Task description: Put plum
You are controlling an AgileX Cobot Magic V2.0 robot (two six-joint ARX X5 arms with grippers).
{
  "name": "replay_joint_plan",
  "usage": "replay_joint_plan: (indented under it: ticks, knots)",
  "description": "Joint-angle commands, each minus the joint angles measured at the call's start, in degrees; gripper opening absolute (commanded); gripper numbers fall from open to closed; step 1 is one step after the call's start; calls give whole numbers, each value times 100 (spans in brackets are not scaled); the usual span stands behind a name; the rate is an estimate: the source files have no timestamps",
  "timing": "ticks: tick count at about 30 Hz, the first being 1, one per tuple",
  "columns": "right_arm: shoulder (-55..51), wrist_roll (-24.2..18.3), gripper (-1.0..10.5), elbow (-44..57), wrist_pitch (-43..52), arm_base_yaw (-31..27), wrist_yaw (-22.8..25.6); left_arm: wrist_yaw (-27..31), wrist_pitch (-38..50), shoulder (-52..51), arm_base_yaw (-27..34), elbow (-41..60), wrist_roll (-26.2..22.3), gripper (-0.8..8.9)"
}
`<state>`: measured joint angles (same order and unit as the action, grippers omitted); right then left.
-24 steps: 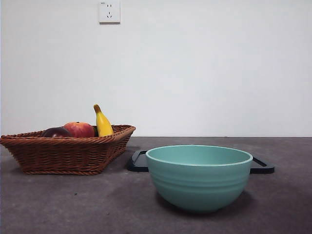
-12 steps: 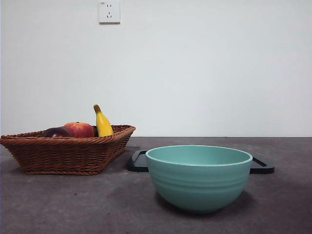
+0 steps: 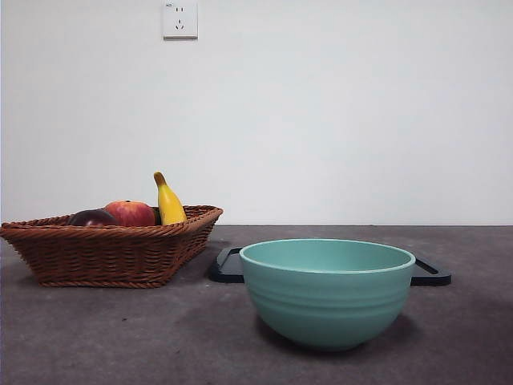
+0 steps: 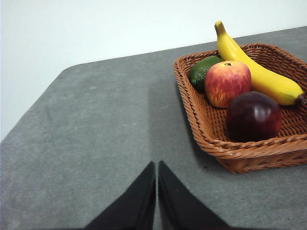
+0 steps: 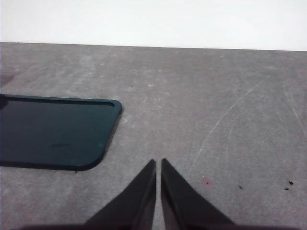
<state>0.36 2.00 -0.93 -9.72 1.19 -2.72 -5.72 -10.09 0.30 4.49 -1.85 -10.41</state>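
Woven brown wicker basket (image 3: 104,253), shallow and square, stands on the grey table (image 3: 120,337) at the left of the front view; also seen from the left wrist view (image 4: 225,153).

Contents of the basket:
- Dark purple-maroon glossy round plum (image 4: 253,116), lying in the basket's near corner as the left wrist view shows it, close against the wicker rim; in the front view only its top (image 3: 90,217) shows above the rim.
- Red-and-yellow round apple-like fruit (image 4: 227,83), just beside the plum and touching or nearly touching it; also in the front view (image 3: 131,213).
- Yellow banana (image 4: 259,72), lying along the far side of both round fruits, its stalk end raised above the rim (image 3: 167,202).
- Dark green rounded fruit (image 4: 202,72), partly hidden behind the red one.

Pale teal ceramic bowl (image 3: 327,293), ribbed outside, stands near the front of the table, apart from the basket. Behind it lies a flat black tray with rounded corners (image 3: 227,267), largely hidden by the bowl; two corners show in the right wrist view (image 5: 57,134).

White wall socket (image 3: 179,19) high on the pale wall; no writing on it can be read.

Left gripper (image 4: 157,191): the two black jaws closed together, holding nothing, over bare table short of the basket, well apart from the plum.

Right gripper (image 5: 159,189): jaws likewise pressed together and empty, over bare table beside the tray's corner.
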Motion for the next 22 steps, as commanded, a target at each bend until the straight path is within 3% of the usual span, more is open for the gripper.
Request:
replay_joint_plan:
  ticks: [1,22]
  knots:
    - [-15,79,7,31,-26,17,9,15,-52,-11,15,118,42,7]
    - [-15,76,7,28,85,17,-15,15,-52,-11,15,118,42,7]
